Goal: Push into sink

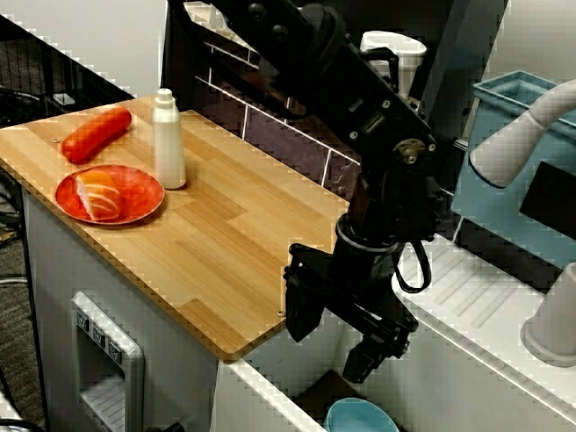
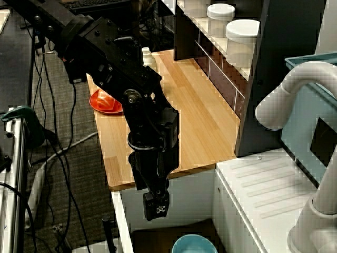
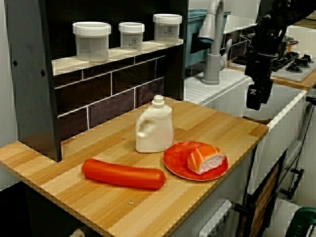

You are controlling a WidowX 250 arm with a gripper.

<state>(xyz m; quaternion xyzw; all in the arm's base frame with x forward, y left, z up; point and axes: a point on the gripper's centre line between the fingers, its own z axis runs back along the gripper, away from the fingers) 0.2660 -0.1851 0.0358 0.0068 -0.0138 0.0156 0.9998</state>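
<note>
The sink [image 1: 317,392] is a white-walled basin with a brown floor, sunk just right of the wooden counter [image 1: 234,234]; it also appears in the other views [image 2: 152,240] [image 3: 284,101]. A small blue bowl [image 1: 360,417] [image 2: 194,244] sits on its floor. My black gripper [image 1: 363,360] [image 2: 156,210] [image 3: 254,98] hangs fingers-down over the sink, just past the counter's end and above the bowl. Its fingers are open with nothing between them. On the counter lie a red sausage [image 1: 96,133], a white bottle [image 1: 167,139] and a red plate [image 1: 135,209] with a sushi piece [image 1: 101,194].
A grey faucet [image 1: 526,130] [image 3: 212,44] stands behind the ribbed drainboard [image 1: 477,288]. A teal-blue crate [image 1: 495,171] is at the back right. White-lidded jars [image 3: 131,35] line the shelf over the tiled backsplash.
</note>
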